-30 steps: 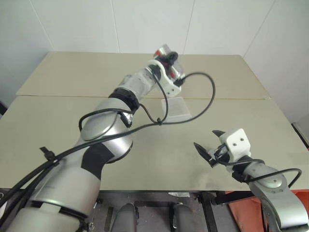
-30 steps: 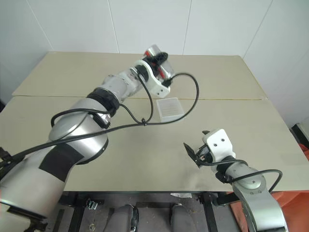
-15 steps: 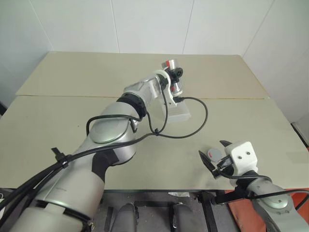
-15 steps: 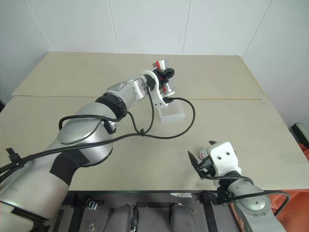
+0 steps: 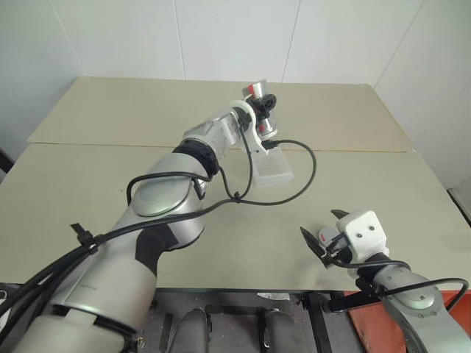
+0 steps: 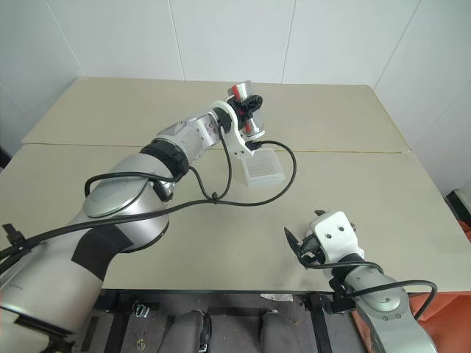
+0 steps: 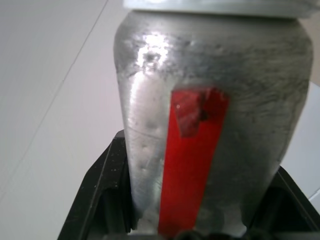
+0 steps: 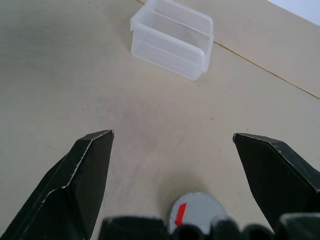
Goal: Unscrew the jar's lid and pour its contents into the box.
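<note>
The jar (image 6: 245,110) is held in the air above the box (image 6: 263,168), clamped by the left end effector (image 6: 249,116) around its middle. It looks light, stiff and smooth, so a grip on the labelled side seems safest. The lid (image 8: 196,214) lies on the bench (image 5: 110,184) between the spread fingers of the empty right end effector (image 5: 324,234).

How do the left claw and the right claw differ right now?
The left claw is shut on the jar, raised above the box; the right claw is open and holds nothing. The left reaches far over the table; the right sits low at the near edge, around the lid. Both have black fingers.
</note>
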You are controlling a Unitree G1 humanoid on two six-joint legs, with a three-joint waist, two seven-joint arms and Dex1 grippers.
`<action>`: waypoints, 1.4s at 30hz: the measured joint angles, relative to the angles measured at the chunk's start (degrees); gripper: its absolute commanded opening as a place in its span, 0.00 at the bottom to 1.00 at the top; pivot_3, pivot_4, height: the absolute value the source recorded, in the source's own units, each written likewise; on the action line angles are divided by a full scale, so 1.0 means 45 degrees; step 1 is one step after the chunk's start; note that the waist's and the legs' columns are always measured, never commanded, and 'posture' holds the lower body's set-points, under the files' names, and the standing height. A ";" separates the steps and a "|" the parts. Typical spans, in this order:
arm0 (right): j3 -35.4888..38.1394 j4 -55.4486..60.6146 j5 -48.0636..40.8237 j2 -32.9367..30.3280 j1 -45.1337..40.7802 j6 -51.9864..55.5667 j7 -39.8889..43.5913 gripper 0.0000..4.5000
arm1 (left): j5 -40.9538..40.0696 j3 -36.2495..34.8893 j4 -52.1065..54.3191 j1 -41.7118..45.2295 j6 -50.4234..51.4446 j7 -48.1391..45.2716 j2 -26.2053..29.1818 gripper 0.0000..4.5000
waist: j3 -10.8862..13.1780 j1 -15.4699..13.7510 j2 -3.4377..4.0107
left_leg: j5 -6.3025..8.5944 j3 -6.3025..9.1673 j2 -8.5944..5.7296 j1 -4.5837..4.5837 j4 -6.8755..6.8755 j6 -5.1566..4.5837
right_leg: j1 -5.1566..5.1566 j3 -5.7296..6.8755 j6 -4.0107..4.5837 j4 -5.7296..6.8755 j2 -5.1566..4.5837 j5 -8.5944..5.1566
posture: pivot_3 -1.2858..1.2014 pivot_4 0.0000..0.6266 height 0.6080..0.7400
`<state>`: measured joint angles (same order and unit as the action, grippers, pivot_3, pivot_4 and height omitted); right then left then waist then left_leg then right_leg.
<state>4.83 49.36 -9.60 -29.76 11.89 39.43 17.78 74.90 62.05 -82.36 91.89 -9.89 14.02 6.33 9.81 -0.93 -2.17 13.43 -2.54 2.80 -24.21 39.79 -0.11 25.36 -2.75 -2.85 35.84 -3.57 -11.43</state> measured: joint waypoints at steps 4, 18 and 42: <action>0.0097 0.0717 0.0126 0.0442 0.0796 0.0034 -0.0426 1.00 | -0.0611 -0.0710 -0.0011 0.0158 0.0109 -0.0226 0.0327 0.50 | -0.0001 0.0049 0.0001 | 0.0000 0.0005 0.0003 -0.0015 -0.0010 0.0000 | 0.0036 -0.0001 0.0005 0.0021 0.0004 -0.0001 | 0.52 0.24 1.00; -0.0128 0.0796 0.0836 0.0912 0.1149 0.0068 -0.0883 1.00 | -0.9739 -1.1094 0.0262 -0.0420 0.0954 -0.4172 0.0188 0.50 | -0.0005 0.0144 0.0008 | -0.0003 -0.0001 0.0008 0.0037 0.0020 -0.0002 | -0.0019 -0.0003 0.0027 0.0042 0.0001 0.0022 | 0.52 0.24 1.00; -0.0246 -0.2238 0.0823 0.0167 -0.2117 -0.0680 0.1073 1.00 | -1.7831 -1.8735 0.1920 -0.6474 0.0121 -0.8081 0.1207 0.50 | -0.0007 0.0271 0.0010 | -0.0009 0.0013 0.0002 0.0103 0.0011 0.0004 | -0.0083 -0.0001 0.0109 0.0045 0.0008 0.0079 | 0.52 0.24 1.00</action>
<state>3.72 39.29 -5.89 -29.01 2.37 36.37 22.61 -5.34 -22.26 -73.72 62.75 -9.35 -22.35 11.76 9.77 0.29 -2.12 13.39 -2.48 2.81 -23.74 39.84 -0.09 24.99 -2.76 -2.36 36.04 -3.53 -11.08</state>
